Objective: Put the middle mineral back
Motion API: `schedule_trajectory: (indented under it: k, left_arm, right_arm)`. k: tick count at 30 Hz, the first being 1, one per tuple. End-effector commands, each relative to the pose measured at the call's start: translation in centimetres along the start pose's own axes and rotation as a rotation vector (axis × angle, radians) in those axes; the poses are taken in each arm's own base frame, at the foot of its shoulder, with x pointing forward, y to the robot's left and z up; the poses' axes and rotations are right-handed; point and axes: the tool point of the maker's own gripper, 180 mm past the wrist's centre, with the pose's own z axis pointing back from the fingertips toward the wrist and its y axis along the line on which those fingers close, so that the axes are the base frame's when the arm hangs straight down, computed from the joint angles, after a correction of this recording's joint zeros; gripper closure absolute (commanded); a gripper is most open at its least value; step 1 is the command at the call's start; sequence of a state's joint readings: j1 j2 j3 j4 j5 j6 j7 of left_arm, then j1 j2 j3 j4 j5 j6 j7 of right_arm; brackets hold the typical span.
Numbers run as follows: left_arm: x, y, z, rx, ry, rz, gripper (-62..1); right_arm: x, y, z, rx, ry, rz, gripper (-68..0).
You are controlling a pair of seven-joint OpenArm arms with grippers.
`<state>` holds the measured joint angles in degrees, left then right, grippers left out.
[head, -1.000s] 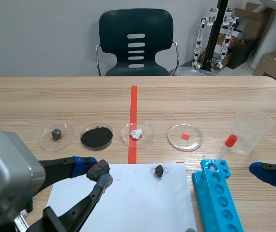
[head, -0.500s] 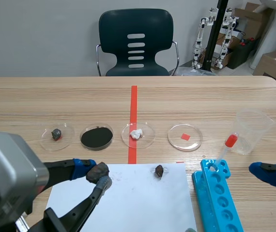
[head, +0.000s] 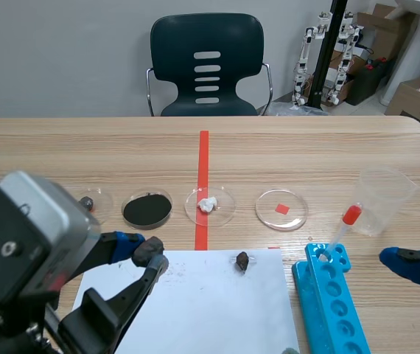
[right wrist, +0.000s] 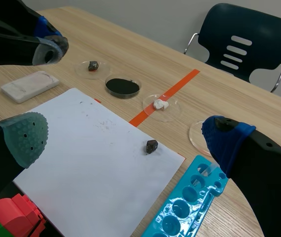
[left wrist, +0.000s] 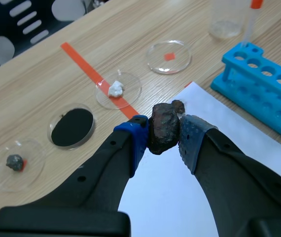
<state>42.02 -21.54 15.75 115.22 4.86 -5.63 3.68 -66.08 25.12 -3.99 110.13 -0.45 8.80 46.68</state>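
Observation:
My left gripper (left wrist: 163, 137) is shut on a dark brown lumpy mineral (left wrist: 163, 127), held above the left part of the white paper (left wrist: 180, 187). In the scene view that mineral (head: 148, 251) hangs near the paper's far left corner. A smaller dark mineral (head: 242, 259) lies on the paper near its far edge, also seen just ahead of the held mineral (left wrist: 178, 105). Beyond the paper stand a dish with a grey stone (left wrist: 15, 161), a dish of black powder (head: 147, 209), a dish with a white lump (head: 210, 204) and a dish with a red square (head: 281, 209). My right gripper (right wrist: 125, 136) is open at the right, holding nothing.
A blue tube rack (head: 331, 295) lies right of the paper. A plastic beaker (head: 383, 198) stands behind it, and a red-topped pipette (head: 346, 221) stands in the rack's far hole. A white block (right wrist: 29, 85) lies left of the paper. A chair (head: 208, 66) stands at the far side.
The left arm has turned with the mineral still gripped. Its body now covers part of the leftmost dish. The right arm has not moved.

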Motion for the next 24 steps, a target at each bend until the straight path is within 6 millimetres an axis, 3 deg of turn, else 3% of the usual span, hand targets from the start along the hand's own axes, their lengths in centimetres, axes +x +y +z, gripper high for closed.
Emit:
schedule_trajectory:
  k: [1, 6, 14, 24]
  left_arm:
    - [0.9, 0.4, -0.6, 0.018, -0.02, 0.051, -13.0]
    - [-0.6, 1.2, -3.1, 0.025, 0.067, 0.177, -13.0]
    - [-5.7, 3.5, -7.0, 0.131, 0.302, 0.351, -13.0]
    - [-9.2, 2.3, -11.0, 0.142, 0.529, 0.463, -13.0]
  right_arm:
    - [0.8, -0.3, -0.2, -0.005, -0.033, 0.002, -67.9]
    - [0.8, -0.3, -0.2, -0.005, -0.033, 0.002, -67.9]
    - [0.8, -0.3, -0.2, -0.005, -0.033, 0.002, -67.9]
    - [0.8, -0.3, -0.2, -0.005, -0.034, 0.002, -67.9]
